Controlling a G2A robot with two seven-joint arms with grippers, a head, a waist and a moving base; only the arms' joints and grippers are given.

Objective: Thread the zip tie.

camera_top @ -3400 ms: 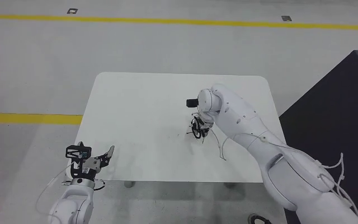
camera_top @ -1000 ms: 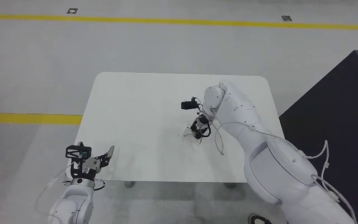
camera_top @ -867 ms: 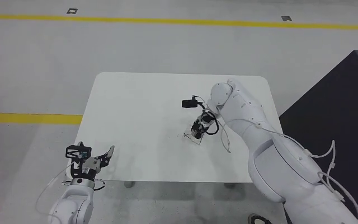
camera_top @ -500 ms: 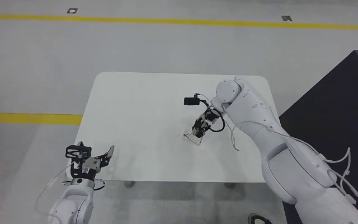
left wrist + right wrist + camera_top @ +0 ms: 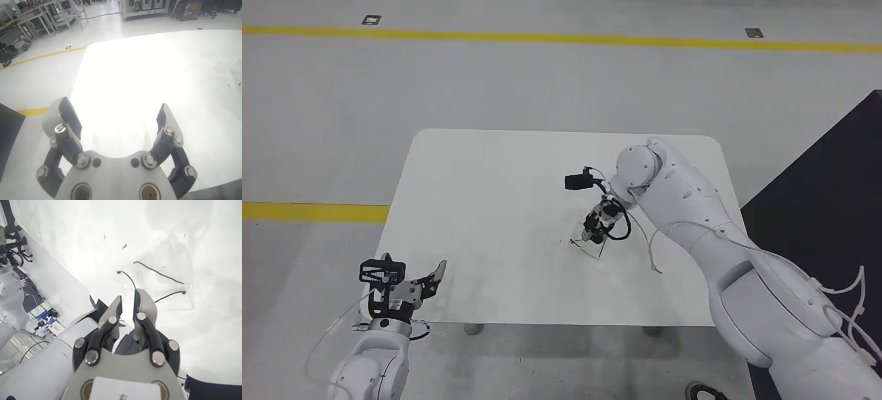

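Right wrist view: the right hand [image 5: 127, 293] hangs over a clear sheet [image 5: 174, 306] in the middle of the table [image 5: 492, 200]. One black zip tie [image 5: 130, 278] runs right up to it; clamped or not, I can't tell. The left hand [image 5: 113, 111] gapes wide over the table's near corner.

Curved tie [image 5: 127, 275]: tail end hidden behind right tool [image 5: 128, 293]; whether the two touch cannot be told.
Second tie [image 5: 170, 295]: tail end covered by the same tool.
Clear tray [image 5: 189, 303]: one corner hidden behind the tool; in the left wrist view [image 5: 237, 73] cut off by the picture's edge.
Top view: ties [image 5: 588, 245] by the right tool [image 5: 591, 235] too small to tell apart.
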